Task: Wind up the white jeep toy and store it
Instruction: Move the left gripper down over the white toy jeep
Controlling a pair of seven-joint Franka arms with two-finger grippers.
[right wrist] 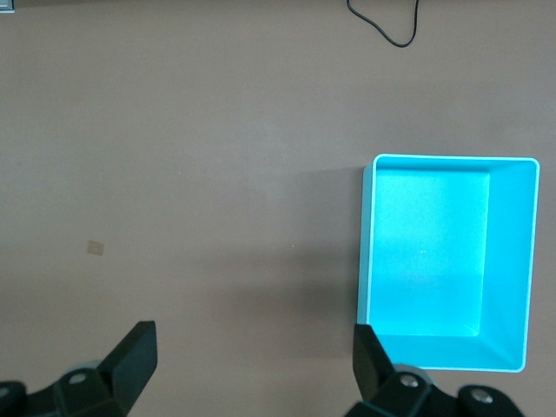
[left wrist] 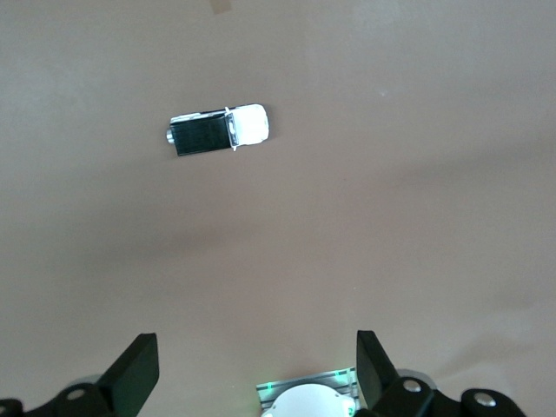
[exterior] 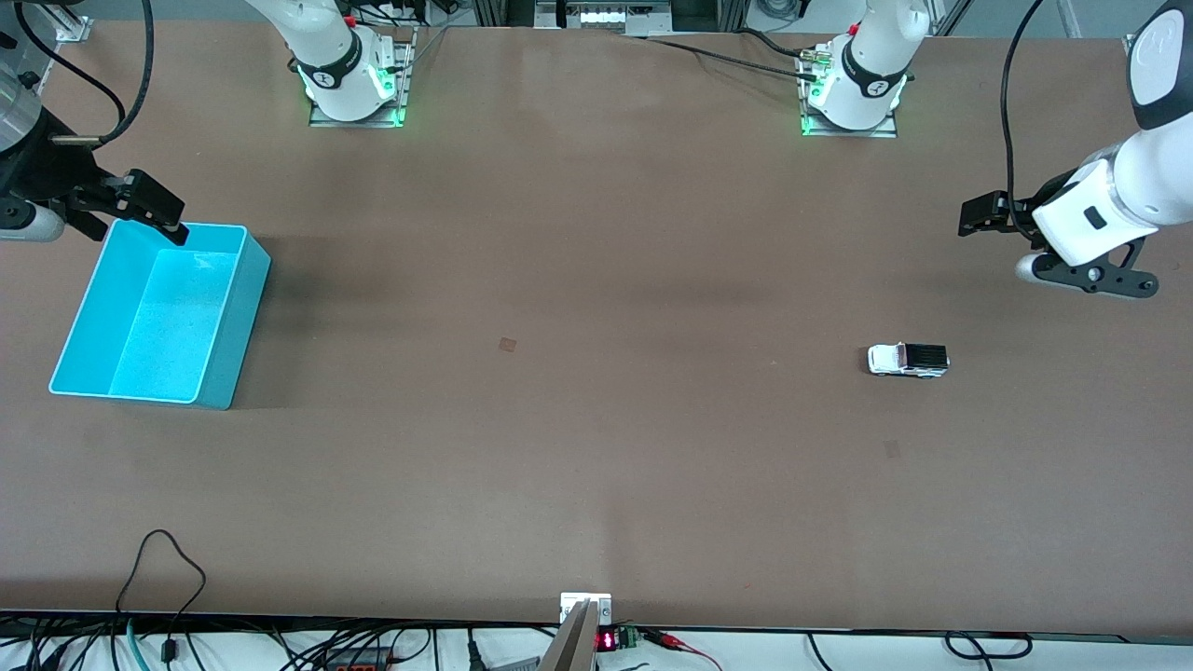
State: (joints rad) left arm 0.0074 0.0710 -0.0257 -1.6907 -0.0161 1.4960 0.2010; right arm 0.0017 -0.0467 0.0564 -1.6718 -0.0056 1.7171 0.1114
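White jeep toy (exterior: 908, 360) sits on the worktop (exterior: 596, 419), apart from the left gripper (left wrist: 257, 375), jaws wide and empty.

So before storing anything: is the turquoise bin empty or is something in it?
Empty. The turquoise bin shows only bare floor inside; the white jeep toy sits on the table.

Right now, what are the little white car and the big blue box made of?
The tiny white jeep toy with the black roof panel looks like glossy painted plastic or metal; its body shines, but the look cannot settle which. The turquoise rectangular bin seems to be smooth moulded plastic: thin even walls, rounded corners, one uniform colour with a soft sheen.
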